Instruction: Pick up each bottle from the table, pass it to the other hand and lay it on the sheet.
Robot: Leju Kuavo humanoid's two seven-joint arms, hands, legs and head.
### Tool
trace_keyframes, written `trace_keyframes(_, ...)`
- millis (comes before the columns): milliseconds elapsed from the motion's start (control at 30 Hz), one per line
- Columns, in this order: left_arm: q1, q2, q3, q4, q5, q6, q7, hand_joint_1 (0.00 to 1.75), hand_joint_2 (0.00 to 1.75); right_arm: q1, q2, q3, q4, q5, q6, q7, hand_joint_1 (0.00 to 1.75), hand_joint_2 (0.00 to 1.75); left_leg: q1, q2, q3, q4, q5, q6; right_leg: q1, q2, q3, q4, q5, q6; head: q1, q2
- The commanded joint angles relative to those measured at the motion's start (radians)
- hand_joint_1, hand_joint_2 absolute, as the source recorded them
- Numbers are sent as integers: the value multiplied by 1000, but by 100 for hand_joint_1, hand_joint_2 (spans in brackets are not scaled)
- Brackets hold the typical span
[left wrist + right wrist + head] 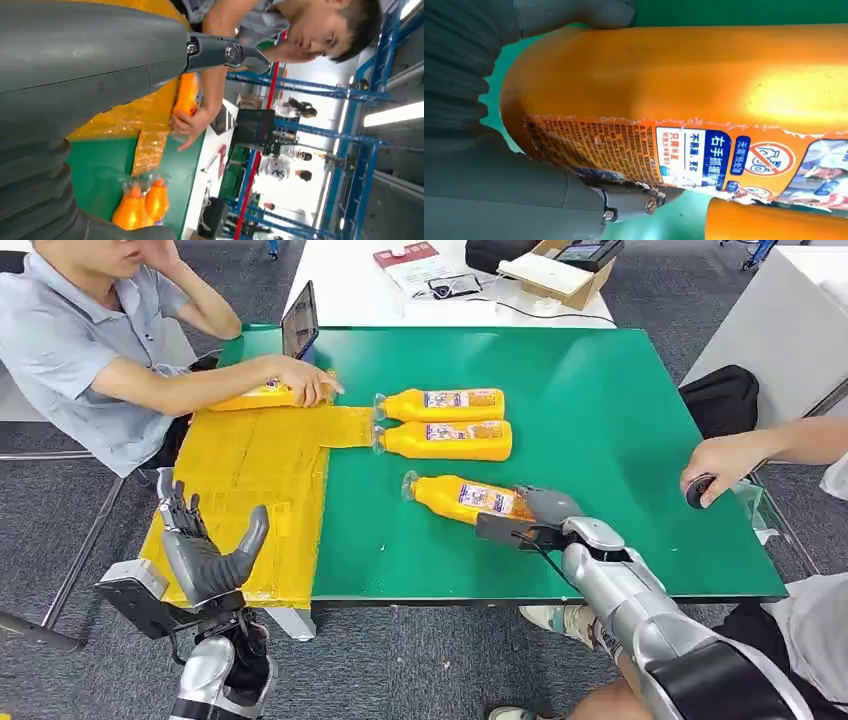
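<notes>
Gripping the nearest bottle (465, 498) at its base end: right robot hand (545, 508), thumb and fingers wrapped round the orange body in the right wrist view, bottle lying on the green tabletop (620, 410). Left robot hand (200, 550): empty, fingers spread, raised beside the yellow sheet (250, 480). Two further bottles (445, 423) lie side by side, caps touching the sheet's strip. A person's hand (305, 382) rests on a fourth bottle (255, 396) on the sheet. Handling advice: lift level, since a base-end hold likely lets the neck droop; present the neck half toward the left robot hand; release only once that hand has wrapped it.
</notes>
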Motion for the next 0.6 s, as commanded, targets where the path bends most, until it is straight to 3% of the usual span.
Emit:
trace_keyframes(33,-50,31,-30,88,24,-21,15,0,175,17,-15,-23,95,-46,82,-28,175,175,1,-4,4,-2,0,-1,1,-4,5,-2,-2,-2,0,0)
trace_keyframes(300,-50,33,-32,88,30,-19,11,0,175,26,-15,-33,86,-78,85,-50,175,175,1,-3,4,-2,-1,-1,1,-3,5,-2,-2,-2,0,0)
trace_keyframes(433,-9,39,-39,46,31,-19,3,0,175,121,16,-110,-6,-216,23,-187,175,175,1,-3,6,-3,-1,-2,1,-3,8,-3,-2,-3,0,0)
trace_keyframes(600,38,45,-73,-6,78,-115,-16,0,175,263,82,-192,-248,-408,-47,-331,175,175,2,2,7,-3,-3,-2,2,2,8,-3,-2,-3,0,0)
